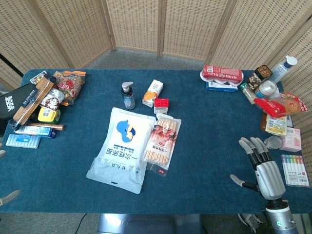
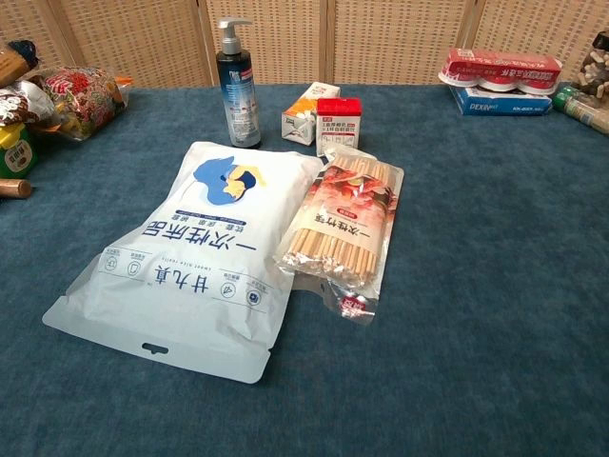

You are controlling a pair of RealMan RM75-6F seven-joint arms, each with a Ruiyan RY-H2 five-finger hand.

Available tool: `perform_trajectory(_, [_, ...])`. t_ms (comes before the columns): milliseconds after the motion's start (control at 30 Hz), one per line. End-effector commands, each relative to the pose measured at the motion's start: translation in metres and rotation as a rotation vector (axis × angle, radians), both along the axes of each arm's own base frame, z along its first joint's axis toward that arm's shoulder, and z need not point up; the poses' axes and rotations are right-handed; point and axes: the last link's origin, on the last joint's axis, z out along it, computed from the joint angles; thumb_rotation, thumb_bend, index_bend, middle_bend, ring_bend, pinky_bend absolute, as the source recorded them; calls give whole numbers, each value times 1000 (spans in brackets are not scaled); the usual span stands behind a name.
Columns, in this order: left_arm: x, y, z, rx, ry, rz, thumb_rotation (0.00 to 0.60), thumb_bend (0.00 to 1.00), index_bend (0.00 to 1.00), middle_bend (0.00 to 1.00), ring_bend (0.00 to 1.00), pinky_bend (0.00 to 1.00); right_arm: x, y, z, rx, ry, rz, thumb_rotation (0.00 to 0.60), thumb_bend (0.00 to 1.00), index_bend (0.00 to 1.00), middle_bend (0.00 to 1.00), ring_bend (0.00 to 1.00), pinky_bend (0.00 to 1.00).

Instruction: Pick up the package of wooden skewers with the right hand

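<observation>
The package of wooden skewers (image 1: 162, 142) (image 2: 346, 228) lies flat at the table's middle, a clear bag with a red label and pale sticks showing. Its left edge overlaps a large white pouch (image 1: 121, 148) (image 2: 195, 252). My right hand (image 1: 261, 165) hovers over the table's front right, well to the right of the skewers, fingers spread and empty. Only fingertips of my left hand (image 1: 7, 197) show at the head view's lower left edge; what they do is unclear. Neither hand appears in the chest view.
Behind the skewers stand a dark pump bottle (image 1: 128, 95), a small carton (image 1: 152, 92) and a red-white box (image 1: 161, 105). Snacks and boxes (image 1: 41, 105) crowd the left edge; cans, bottles and packets (image 1: 273, 92) and a marker set (image 1: 296, 169) fill the right.
</observation>
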Motion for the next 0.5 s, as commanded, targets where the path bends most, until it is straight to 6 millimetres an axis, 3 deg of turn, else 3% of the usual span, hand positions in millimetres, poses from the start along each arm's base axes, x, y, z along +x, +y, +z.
perform_trajectory(33, [0, 0, 0, -2, 1, 1, 600, 64, 114, 0, 0, 0, 0, 0, -1, 4, 3, 0, 600, 0, 0, 0, 0, 0])
perform_trajectory(333, [2, -1, 0, 4, 1, -4, 600, 63, 113, 0, 0, 0, -4, -1, -5, 22, 19, -11, 600, 0, 0, 0, 0, 0])
perform_trajectory(500, [-1, 0, 1, 6, 2, 7, 600, 64, 113, 0, 0, 0, -4, -14, -12, 68, 92, 22, 600, 0, 0, 0, 0, 0])
